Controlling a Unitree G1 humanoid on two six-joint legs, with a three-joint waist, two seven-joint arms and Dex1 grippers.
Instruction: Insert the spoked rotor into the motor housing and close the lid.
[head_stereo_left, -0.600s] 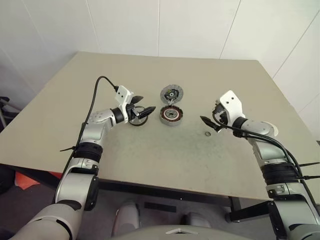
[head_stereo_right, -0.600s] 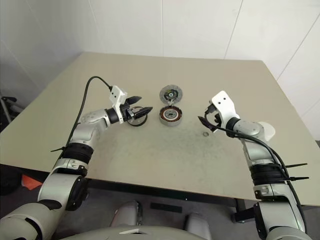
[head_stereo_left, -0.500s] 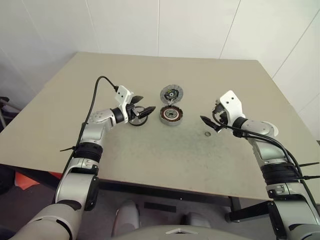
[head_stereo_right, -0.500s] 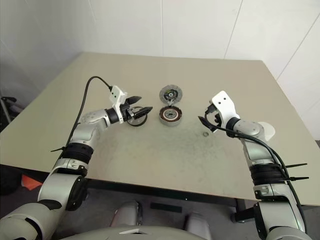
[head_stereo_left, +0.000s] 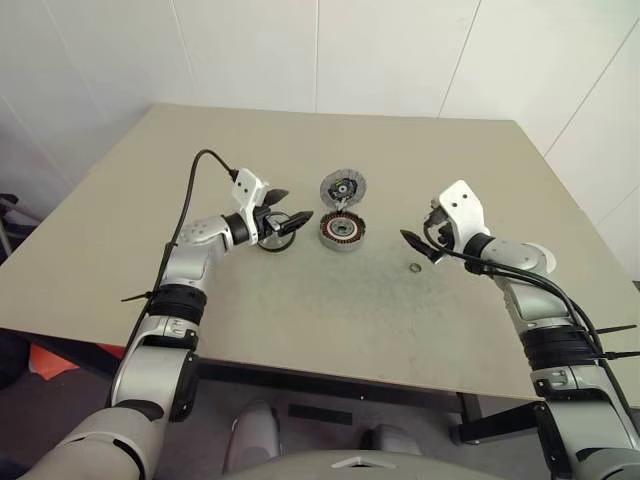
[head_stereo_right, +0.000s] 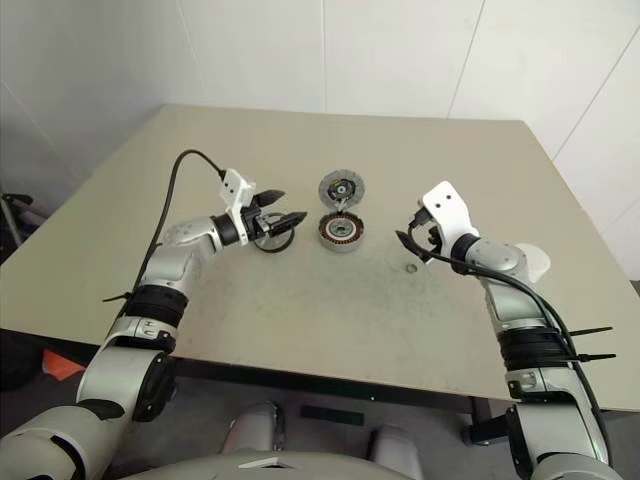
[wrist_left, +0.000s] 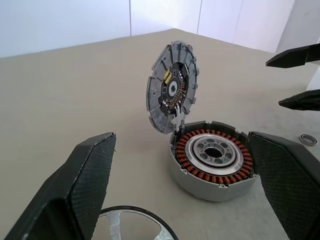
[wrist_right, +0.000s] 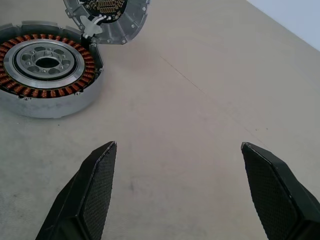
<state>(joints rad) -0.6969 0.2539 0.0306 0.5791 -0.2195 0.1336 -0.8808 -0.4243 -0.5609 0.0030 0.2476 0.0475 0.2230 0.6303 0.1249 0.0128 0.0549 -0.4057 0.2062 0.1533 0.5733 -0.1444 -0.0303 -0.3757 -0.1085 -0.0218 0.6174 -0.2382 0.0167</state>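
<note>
Nothing on the desk (head_stereo_left: 300, 320) has shifted since a moment ago, and both arms hang where they were; at most the left gripper (head_stereo_left: 285, 213) has nudged a touch toward the far side.

Going from big to small: the beige desk carries everything, with white wall panels behind it. On the left, the left gripper hovers a hand's width above the surface, pointing right toward the middle, its two black fingers (wrist_left: 85, 185) spread wide with nothing between them. On the right, the right gripper (head_stereo_left: 420, 247) points left toward the middle, tipped a little downward, also spread wide and holding nothing.

Between the two grippers, near the middle of the desk, sits the motor housing (head_stereo_left: 344, 233), a short silver-grey cup with its ring of copper windings around a dark centre, open to view. The lid (head_stereo_left: 343, 188) stands tilted up at the far edge of the housing, touching its rim, inner face toward the near side.

Left of the housing, the spoked rotor (head_stereo_left: 272, 241) lies flat on the desk, right under the left gripper's fingers, partly hidden by them.

A tiny metal washer (head_stereo_left: 415, 268) lies on the desk near the right gripper's tips.
</note>
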